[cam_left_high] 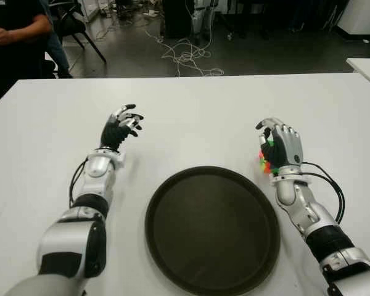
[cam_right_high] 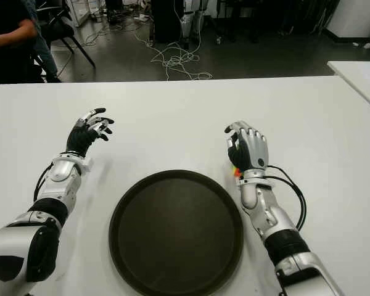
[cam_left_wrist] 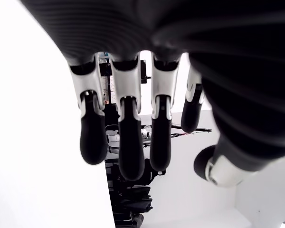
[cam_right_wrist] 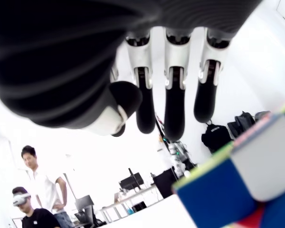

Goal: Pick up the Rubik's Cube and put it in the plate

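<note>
Reaching step: right hand (cam_left_high: 279, 148), fingers uncurled, over multicoloured Rubik's Cube (cam_left_high: 265, 161) just right of round dark plate (cam_left_high: 172, 259); left hand (cam_left_high: 120, 128) relaxed, empty. Next: close, lift, carry leftward.

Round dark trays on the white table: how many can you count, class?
1. The round dark tray lies on the white table nearest the robot, between the left hand and the right hand. None seems hidden.
</note>
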Tool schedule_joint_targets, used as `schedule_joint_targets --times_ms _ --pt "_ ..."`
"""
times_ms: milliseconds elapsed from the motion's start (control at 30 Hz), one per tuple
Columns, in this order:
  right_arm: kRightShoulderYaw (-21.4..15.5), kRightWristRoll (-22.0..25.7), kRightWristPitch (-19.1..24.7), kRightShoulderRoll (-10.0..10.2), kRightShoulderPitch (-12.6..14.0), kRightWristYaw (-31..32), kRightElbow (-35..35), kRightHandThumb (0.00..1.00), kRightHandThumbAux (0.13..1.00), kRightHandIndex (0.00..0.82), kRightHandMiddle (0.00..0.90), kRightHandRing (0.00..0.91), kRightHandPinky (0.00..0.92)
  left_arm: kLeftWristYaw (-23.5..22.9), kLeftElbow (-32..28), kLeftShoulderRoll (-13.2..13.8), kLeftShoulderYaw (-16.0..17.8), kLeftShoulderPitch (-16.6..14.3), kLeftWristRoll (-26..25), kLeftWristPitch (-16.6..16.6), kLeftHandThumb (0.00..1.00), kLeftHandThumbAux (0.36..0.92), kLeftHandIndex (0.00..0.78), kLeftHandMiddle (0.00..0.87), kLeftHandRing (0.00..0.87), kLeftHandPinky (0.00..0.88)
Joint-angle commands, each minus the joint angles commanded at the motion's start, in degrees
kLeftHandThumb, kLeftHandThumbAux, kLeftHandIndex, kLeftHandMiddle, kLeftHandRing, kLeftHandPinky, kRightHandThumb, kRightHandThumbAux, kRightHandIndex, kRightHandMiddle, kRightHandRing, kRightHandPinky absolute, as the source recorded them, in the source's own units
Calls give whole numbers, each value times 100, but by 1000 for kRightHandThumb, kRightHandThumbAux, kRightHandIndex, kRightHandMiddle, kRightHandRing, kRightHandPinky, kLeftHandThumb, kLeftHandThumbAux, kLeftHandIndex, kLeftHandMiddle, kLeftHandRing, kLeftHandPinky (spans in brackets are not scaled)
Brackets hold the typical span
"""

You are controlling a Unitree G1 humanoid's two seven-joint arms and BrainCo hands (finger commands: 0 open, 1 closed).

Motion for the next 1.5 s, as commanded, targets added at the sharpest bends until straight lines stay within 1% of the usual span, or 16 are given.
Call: schedule_joint_targets --times_ms 567,600,633,733,767,900,933,967,1000,1033,1067,1100,1167,1267,1367,1500 --pt "-73 16 -56 -10 37 17 -103 840 684 435 487 729 734 50 -7 5 -18 0 22 16 153 661 229 412 498 553" --pt "-95 57 -94 -6 43 43 -123 840 686 428 508 724 729 52 -5 7 -20 -3 25 18 154 659 228 413 498 554" --pt "-111 85 -121 -3 48 61 -138 839 688 416 535 708 716 53 -3 9 -22 -4 25 20 155 654 226 415 496 551" --pt "-191 216 -226 -37 57 163 -170 834 694 388 550 623 634 38 -5 12 -24 -3 23 16 152 646 223 418 494 547" --pt "-219 260 -263 -54 57 201 -169 828 699 373 525 549 561 32 -7 12 -25 -1 22 12 150 641 222 420 496 553" --pt "-309 387 -311 -221 65 506 -252 821 706 362 480 405 415 24 -12 16 -36 4 32 -6 148 636 220 415 494 550" --pt "-318 393 -278 -272 78 608 -316 767 721 374 372 325 313 21 -13 17 -39 5 35 -9 148 636 221 416 493 549" --pt "-331 381 -184 -348 116 759 -445 731 731 381 302 273 248 19 -15 19 -45 6 40 -11 146 636 222 417 493 549" --pt "-344 368 -115 -395 147 862 -538 598 751 320 265 240 209 19 -17 21 -49 6 44 -11 145 637 223 419 493 551" --pt "-356 358 -68 -415 170 927 -602 383 787 229 209 191 151 19 -17 22 -52 6 46 -11 142 639 224 422 495 552" --pt "-365 320 34 -463 218 1029 -709 245 810 171 174 159 114 22 -20 23 -57 10 52 -13 139 640 225 424 495 553" --pt "-365 261 148 -527 269 1135 -812 156 796 121 128 114 75 26 -23 24 -60 13 57 -11 139 646 228 428 499 557" --pt "-366 191 304 -600 337 1273 -959 80 777 73 80 66 38 31 -25 26 -64 15 64 -9 140 653 231 431 503 563" --pt "-336 39 502 -812 519 1529 -1298 26 751 27 28 21 12 28 -26 23 -50 14 50 -2 144 662 235 436 508 566" --pt "-333 -34 652 -965 679 1790 -1556 8 734 8 9 6 4 35 -29 20 -38 15 39 1 147 665 236 437 509 565" --pt "-358 -38 762 -1070 855 2048 -1835 2 719 2 2 1 0 44 -33 18 -26 19 29 -3 151 666 235 433 509 566"
